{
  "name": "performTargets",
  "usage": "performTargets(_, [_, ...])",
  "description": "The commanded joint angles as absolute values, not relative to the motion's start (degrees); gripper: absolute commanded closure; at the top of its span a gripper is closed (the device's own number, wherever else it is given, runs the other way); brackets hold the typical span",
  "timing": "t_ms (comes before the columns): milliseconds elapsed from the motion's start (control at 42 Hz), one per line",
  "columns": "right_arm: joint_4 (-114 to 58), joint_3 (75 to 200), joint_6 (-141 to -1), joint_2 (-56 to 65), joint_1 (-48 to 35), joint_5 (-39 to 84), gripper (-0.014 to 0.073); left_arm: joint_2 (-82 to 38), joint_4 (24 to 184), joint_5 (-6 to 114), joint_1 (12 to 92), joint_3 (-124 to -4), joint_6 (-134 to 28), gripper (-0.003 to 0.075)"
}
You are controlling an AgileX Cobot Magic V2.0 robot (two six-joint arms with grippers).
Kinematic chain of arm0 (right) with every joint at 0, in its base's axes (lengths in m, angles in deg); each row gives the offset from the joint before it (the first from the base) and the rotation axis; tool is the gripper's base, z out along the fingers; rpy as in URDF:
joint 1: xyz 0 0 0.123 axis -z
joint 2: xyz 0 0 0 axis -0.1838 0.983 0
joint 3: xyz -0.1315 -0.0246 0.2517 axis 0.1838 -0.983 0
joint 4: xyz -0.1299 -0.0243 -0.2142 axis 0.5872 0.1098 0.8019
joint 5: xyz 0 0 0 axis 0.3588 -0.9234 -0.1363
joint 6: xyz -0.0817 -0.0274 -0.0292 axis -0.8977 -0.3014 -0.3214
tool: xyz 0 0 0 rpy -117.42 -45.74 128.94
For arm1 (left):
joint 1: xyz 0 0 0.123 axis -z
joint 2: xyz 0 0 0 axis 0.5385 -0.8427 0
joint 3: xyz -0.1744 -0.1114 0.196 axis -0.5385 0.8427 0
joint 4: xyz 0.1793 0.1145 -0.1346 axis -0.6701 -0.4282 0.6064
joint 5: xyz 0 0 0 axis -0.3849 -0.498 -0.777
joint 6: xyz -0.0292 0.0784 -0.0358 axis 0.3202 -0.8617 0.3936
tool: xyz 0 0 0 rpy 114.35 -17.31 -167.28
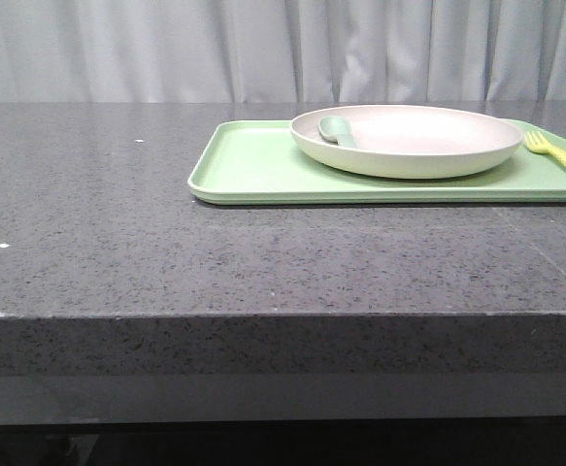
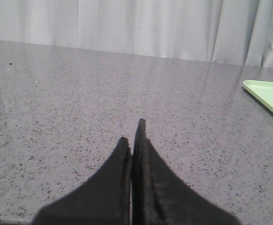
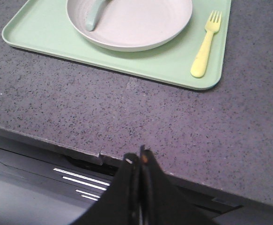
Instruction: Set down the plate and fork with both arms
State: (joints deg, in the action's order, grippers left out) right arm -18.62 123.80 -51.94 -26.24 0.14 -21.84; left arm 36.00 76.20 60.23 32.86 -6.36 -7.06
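Observation:
The cream plate (image 1: 409, 139) sits on the light-green tray (image 1: 253, 165) at the right of the table. It also shows in the right wrist view (image 3: 131, 23). A grey-green spoon (image 1: 338, 130) lies in the plate. The pale yellow fork (image 1: 560, 155) lies on the tray to the right of the plate; it also shows in the right wrist view (image 3: 205, 46). My left gripper (image 2: 132, 136) is shut and empty over bare table, left of the tray. My right gripper (image 3: 140, 157) is shut and empty above the table's front edge, well short of the tray. Neither gripper shows in the front view.
The tray's corner (image 2: 267, 96) shows at the edge of the left wrist view. The dark speckled table (image 1: 117, 223) runs back to a grey curtain (image 1: 166, 49). Its front edge (image 3: 70, 150) lies under the right gripper.

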Motion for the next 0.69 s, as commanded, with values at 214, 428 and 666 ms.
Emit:
performTargets(214, [-16.61,121.38,-52.42,-30.09,2.62,-12.47,0.0713,37.29,76.12,65.41,32.84,-6.2,-6.43,0.0738])
performTargets(428, [-14.98,103.98,-52.42,-40.81,6.81,8.83,0.0713,37.29,76.12,65.41,32.84,-6.2,-6.43,0.0738])
performTargets(666, [-15.04,86.34,-52.42,-51.5,10.74,24.36,0.0713,37.29,76.12,65.41,32.84,-6.2,-6.43,0.0738])
